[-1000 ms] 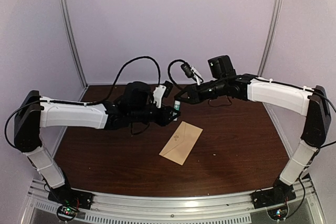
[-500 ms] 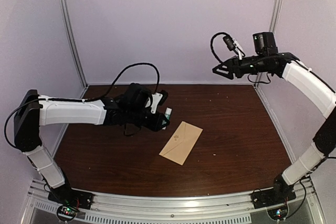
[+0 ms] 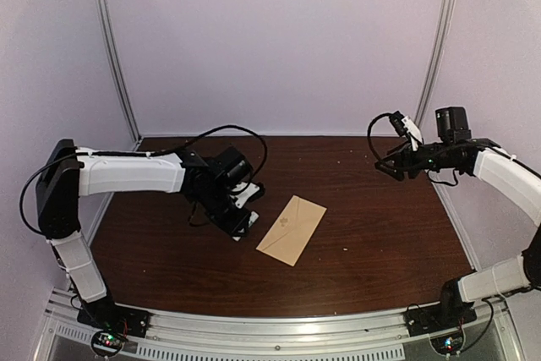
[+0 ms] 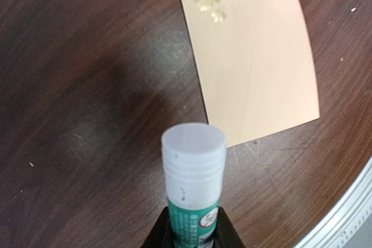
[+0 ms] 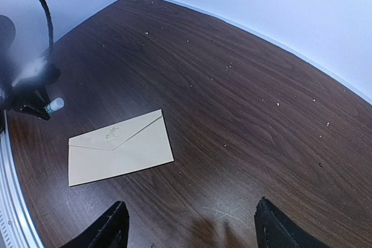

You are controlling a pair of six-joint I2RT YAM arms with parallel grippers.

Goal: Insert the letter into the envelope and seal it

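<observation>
- One envelope [image 3: 292, 230], one glue stick [image 4: 193, 172], two arms.
- The envelope is tan with its flap down and a gold maple-leaf seal [image 4: 210, 4] on the flap. It lies flat and askew at mid-table [image 3: 380, 234].
- The left gripper [image 3: 241, 217] sits low just left of the envelope, clamped on the glue stick, whose white cap points toward the envelope.
- The right gripper [image 5: 192, 226] is raised far to the right, jaws wide and empty.

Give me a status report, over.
Left gripper shut on glue stick. Right gripper open, empty. Envelope flat on table, flap down; letter not visible. Nothing covering it.
</observation>
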